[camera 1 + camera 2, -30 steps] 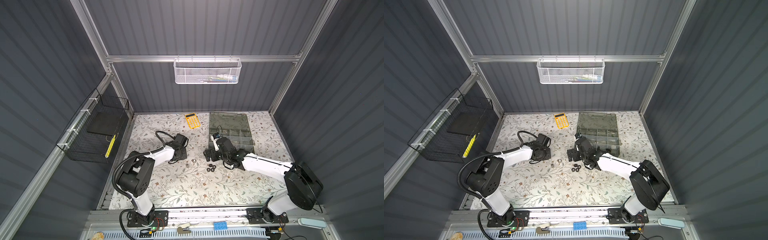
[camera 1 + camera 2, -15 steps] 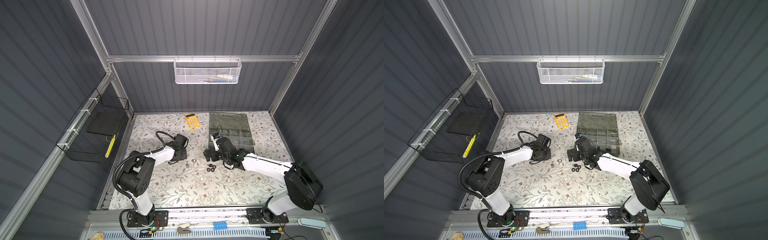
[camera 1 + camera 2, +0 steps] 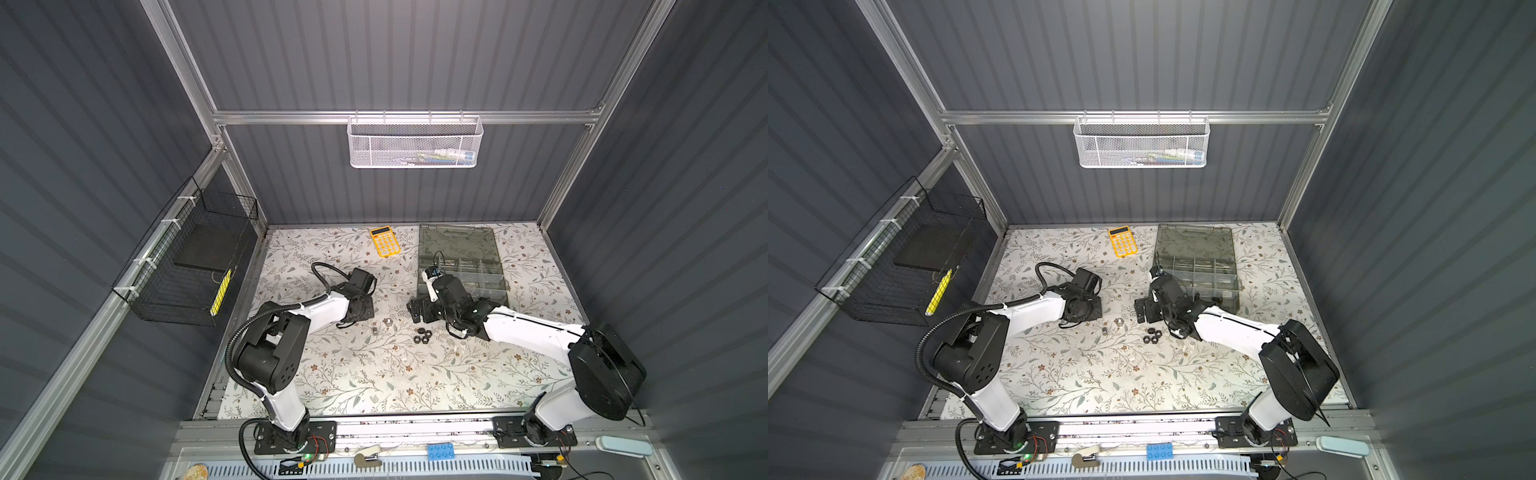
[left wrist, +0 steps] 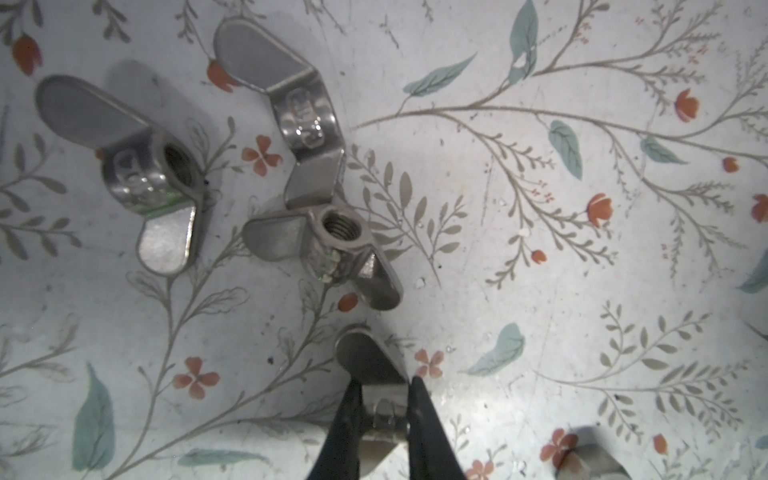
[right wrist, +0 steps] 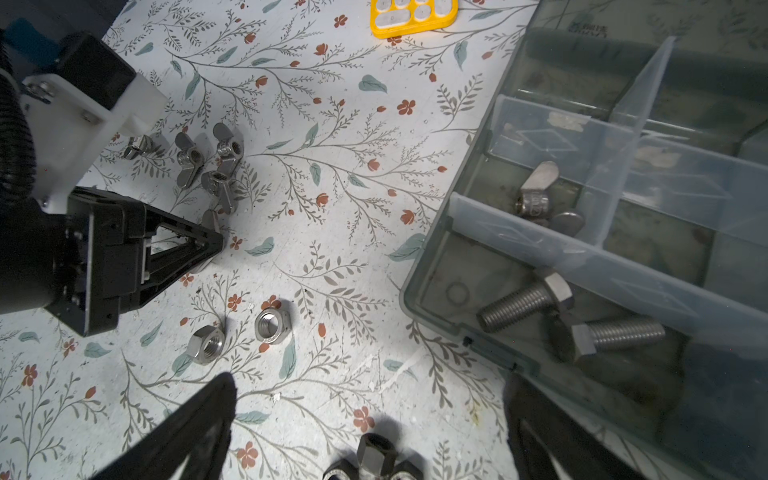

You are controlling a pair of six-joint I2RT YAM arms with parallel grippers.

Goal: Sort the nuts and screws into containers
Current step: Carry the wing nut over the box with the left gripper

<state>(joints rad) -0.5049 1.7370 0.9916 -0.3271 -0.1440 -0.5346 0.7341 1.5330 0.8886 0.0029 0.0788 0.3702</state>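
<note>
A silver wing nut (image 4: 365, 357) sits pinched between the black fingertips (image 4: 353, 399) of the left tool (image 4: 384, 388), just beside three loose wing nuts (image 4: 332, 245) on the floral-print surface (image 3: 374, 374). Whether the gripped nut has left the surface cannot be told, and its body is largely hidden by the fingertips. In both top views this spot lies left of centre, under the left arm's wrist, which covers the wing nuts. Two silver hex nuts (image 5: 272, 326) lie between the tools. The right tool (image 5: 368, 380) has its fingers spread wide and holds nothing. A cluster of black nuts (image 3: 422, 334) lies just below it in the top views. The smoky grey organizer box (image 5: 432, 257), lid open, stands right of centre toward the back. A corner compartment holds two silver screws (image 5: 523, 303), its neighbour a stored wing nut (image 5: 536, 195); the farther compartments are murky. A yellow calculator (image 3: 385, 242) lies left of the box. Dark ribbed walls (image 3: 415, 62) enclose the cell. A white mesh basket (image 3: 395, 145), its contents blurred, hangs at upper centre, and a black wire basket (image 3: 174, 299) hangs at the left.
</note>
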